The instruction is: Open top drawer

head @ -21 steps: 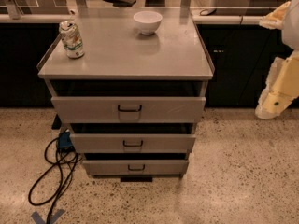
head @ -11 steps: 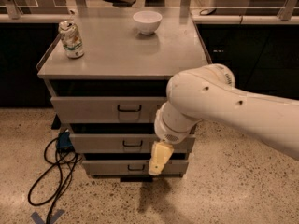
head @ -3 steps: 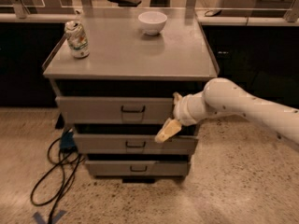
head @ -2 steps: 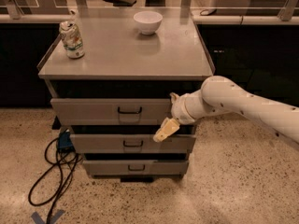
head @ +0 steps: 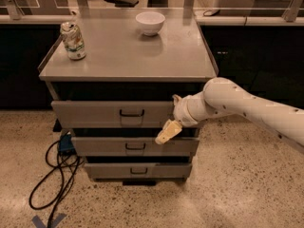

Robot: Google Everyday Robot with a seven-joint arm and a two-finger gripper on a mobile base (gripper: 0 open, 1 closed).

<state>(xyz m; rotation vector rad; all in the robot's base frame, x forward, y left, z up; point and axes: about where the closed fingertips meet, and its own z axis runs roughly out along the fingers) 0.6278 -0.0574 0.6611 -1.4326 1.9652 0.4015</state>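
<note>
The top drawer [head: 95, 114] sits under the counter [head: 128, 56], which carries a can [head: 72, 41] and a bowl [head: 150, 23]. The gripper [head: 168, 132] hangs at the drawer's lower right edge, right of its handle [head: 132, 113]; it is spread open.

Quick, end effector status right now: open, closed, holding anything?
End effector: open, holding nothing. It is at the lower right edge of the top drawer, right of the handle, not on it.

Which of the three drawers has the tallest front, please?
The top drawer, its front taller and wider than both below; the tool hangs by its lower right corner.
</note>
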